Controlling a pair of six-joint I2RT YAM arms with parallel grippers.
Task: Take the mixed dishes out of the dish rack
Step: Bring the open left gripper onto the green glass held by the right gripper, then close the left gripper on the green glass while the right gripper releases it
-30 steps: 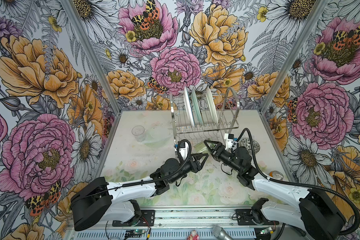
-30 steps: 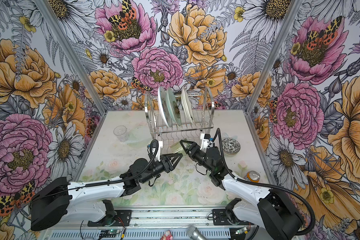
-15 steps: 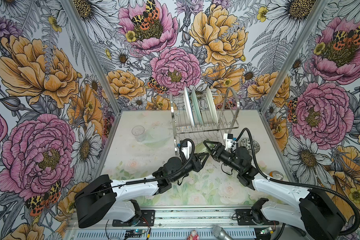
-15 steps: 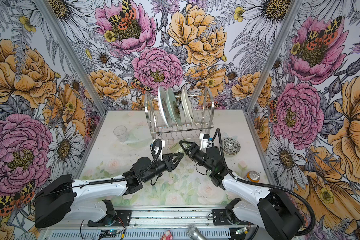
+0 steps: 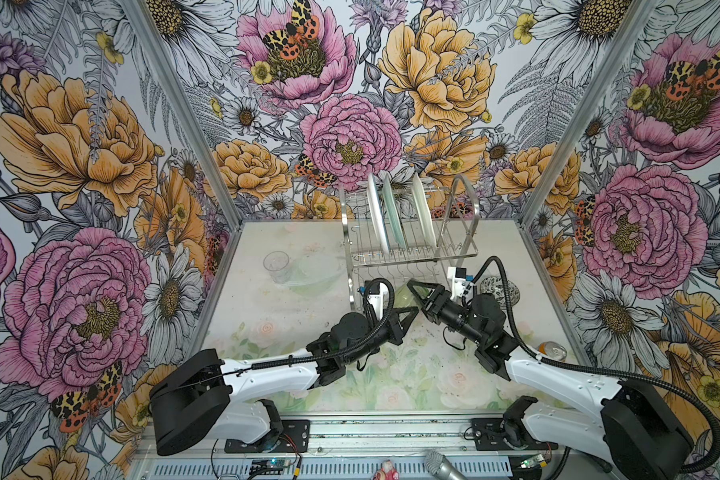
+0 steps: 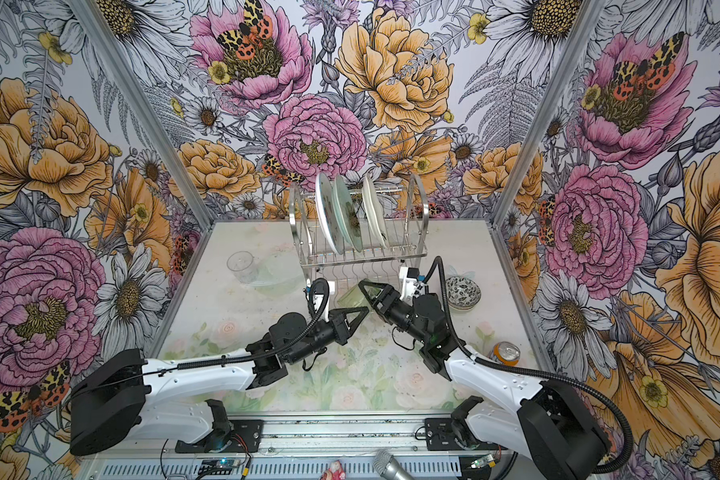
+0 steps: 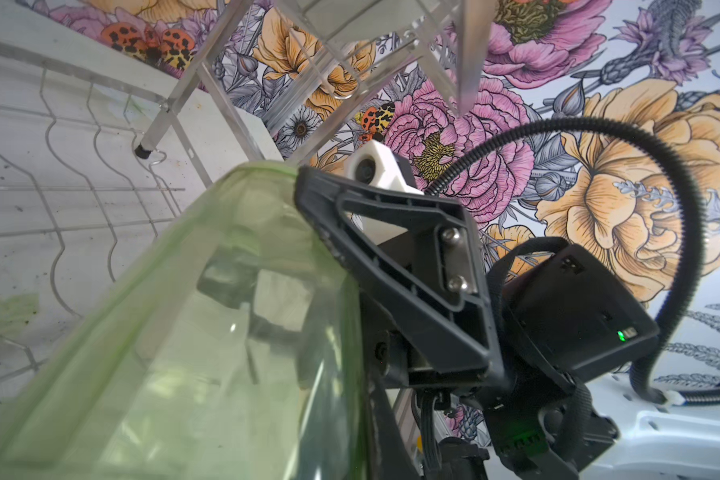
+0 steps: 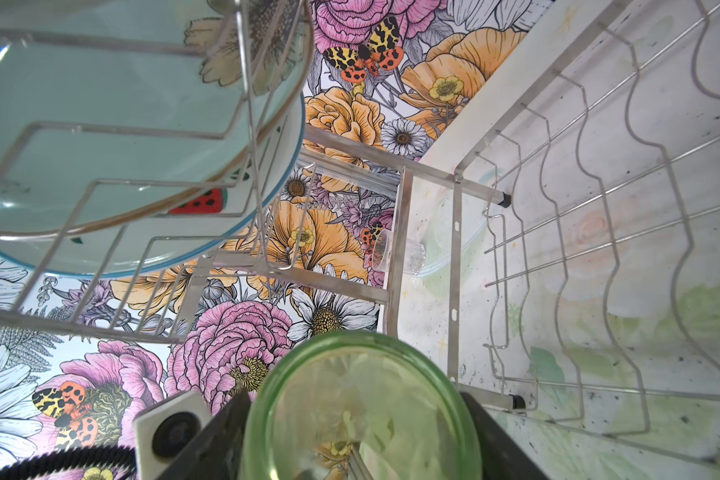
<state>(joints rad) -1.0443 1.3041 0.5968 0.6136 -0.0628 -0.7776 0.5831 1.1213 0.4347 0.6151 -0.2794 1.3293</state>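
View from above into a booth papered with large flowers. Two black-and-white robot arms reach in from the near edge over a pale, flower-printed tabletop (image 5: 267,332).

At far left on the tabletop stands a clear tumbler (image 5: 276,266). A pale green bowl (image 5: 314,276) sits just beside it to the right.

Next is the left arm, stretched toward the centre. Its left fingers (image 5: 402,321) are pressed fully together into a single point, just beside a green tumbler (image 5: 403,296). Whether they pinch any part of the glass cannot be told.

Behind them, at centre, a chrome wire dish rack (image 5: 454,248) stands near the back wall. Three plates stand upright in its slotted upper shelf:
- a white watermelon-print plate (image 6: 327,216)
- a pale aqua plate (image 6: 348,218)
- a cream plate (image 6: 373,212)

The green tumbler is tilted at the front edge of the rack's lower shelf. The right fingers (image 5: 425,291) are spread wide around it and grip it, one finger on each side of the glass. Whether the glass touches the shelf wires cannot be told.

To the right of the rack, a black-and-white patterned bowl (image 6: 462,291) rests on the tabletop, partly behind the right arm's cable. Farthest right, near that arm, a drink can (image 6: 506,353) stands upright.
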